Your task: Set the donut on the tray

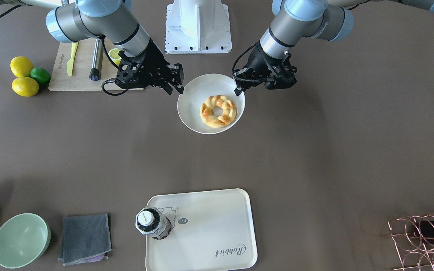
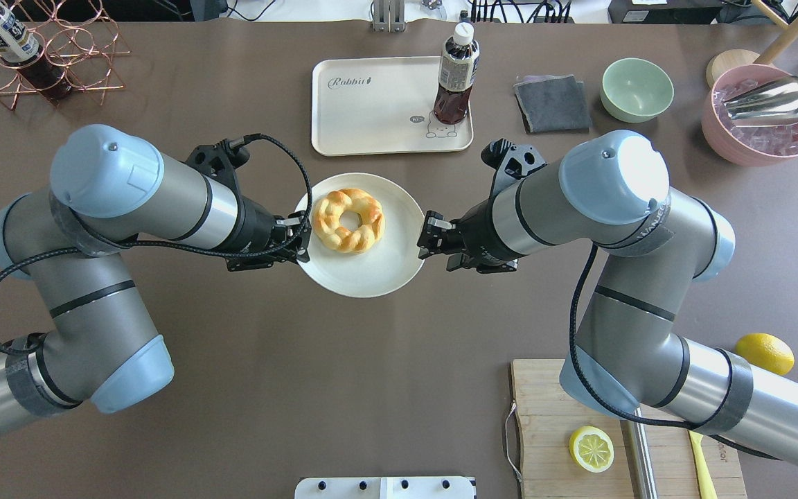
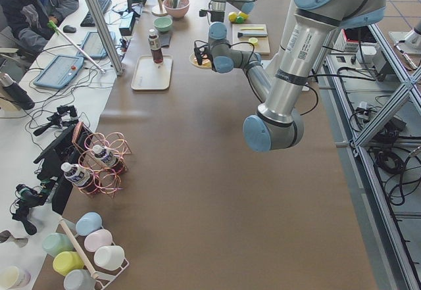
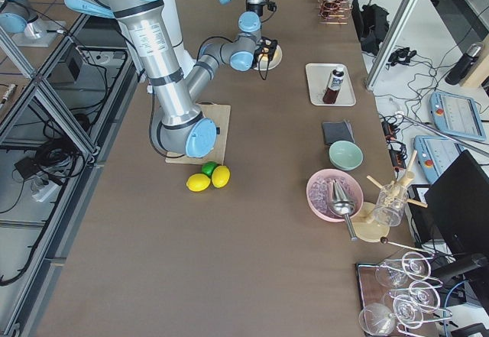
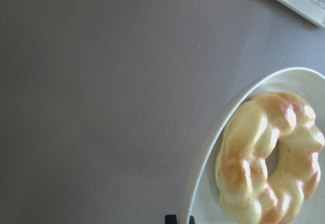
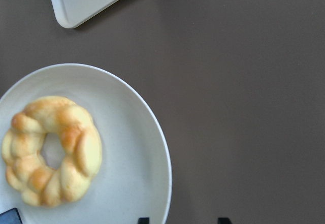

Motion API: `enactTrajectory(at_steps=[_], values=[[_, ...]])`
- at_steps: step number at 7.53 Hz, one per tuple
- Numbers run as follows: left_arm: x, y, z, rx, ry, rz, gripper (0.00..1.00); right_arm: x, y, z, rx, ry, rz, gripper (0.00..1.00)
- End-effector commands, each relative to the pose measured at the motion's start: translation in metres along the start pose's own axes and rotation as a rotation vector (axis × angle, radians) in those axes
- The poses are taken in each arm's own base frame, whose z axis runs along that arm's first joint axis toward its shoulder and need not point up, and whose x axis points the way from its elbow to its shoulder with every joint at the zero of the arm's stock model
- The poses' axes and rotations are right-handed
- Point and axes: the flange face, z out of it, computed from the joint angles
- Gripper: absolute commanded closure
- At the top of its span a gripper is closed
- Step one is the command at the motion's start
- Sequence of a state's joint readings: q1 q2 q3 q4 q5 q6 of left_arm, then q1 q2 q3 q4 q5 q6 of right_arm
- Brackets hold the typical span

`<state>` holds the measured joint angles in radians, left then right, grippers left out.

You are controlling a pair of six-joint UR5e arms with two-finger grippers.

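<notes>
The donut (image 1: 218, 111) (image 2: 348, 219), golden and braided, lies on a round white plate (image 1: 192, 113) (image 2: 371, 274) at the table's middle. The cream tray (image 1: 209, 229) (image 2: 371, 104) with "Rabbit" lettering lies beyond the plate and carries a dark drink bottle (image 2: 454, 76) at one corner. My left gripper (image 2: 302, 239) (image 1: 237, 90) grips the plate's left rim between its tips; its wrist view shows the donut (image 5: 269, 158). My right gripper (image 2: 429, 239) (image 1: 175, 89) is open and empty at the plate's right rim; its wrist view shows the donut (image 6: 51, 150) and a tray corner (image 6: 86, 0).
A wooden cutting board (image 2: 579, 409) with a lemon half (image 2: 591, 448) lies near my right arm's base. A grey cloth (image 2: 553, 104), a green bowl (image 2: 636, 89) and a pink ice bowl (image 2: 763, 118) sit at the far right. A copper wire rack (image 2: 59, 62) stands at the far left.
</notes>
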<state>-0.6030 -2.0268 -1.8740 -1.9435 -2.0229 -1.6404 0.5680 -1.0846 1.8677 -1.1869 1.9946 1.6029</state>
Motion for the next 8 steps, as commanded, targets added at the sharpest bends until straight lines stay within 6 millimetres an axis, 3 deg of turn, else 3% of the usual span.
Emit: enactTrajectory(at_steps=[1, 2, 4, 6, 8], values=[[0.012, -0.092, 0.016, 0.104, 0.024, -0.081, 1.0, 0.043, -0.025, -0.023, -0.002, 0.032, 0.014, 0.0], [0.026, -0.136, 0.032, 0.138, 0.055, -0.187, 1.0, 0.059, -0.029, -0.027, 0.007, 0.048, 0.0, 0.0], [0.043, -0.193, 0.062, 0.235, 0.048, -0.275, 1.0, 0.088, -0.046, -0.039, 0.036, 0.077, -0.03, 0.0], [0.074, -0.222, 0.091, 0.316, 0.06, -0.395, 1.0, 0.116, -0.049, -0.056, 0.047, 0.097, -0.062, 0.0], [0.082, -0.237, 0.119, 0.368, 0.071, -0.432, 1.0, 0.127, -0.053, -0.058, 0.047, 0.112, -0.051, 0.0]])
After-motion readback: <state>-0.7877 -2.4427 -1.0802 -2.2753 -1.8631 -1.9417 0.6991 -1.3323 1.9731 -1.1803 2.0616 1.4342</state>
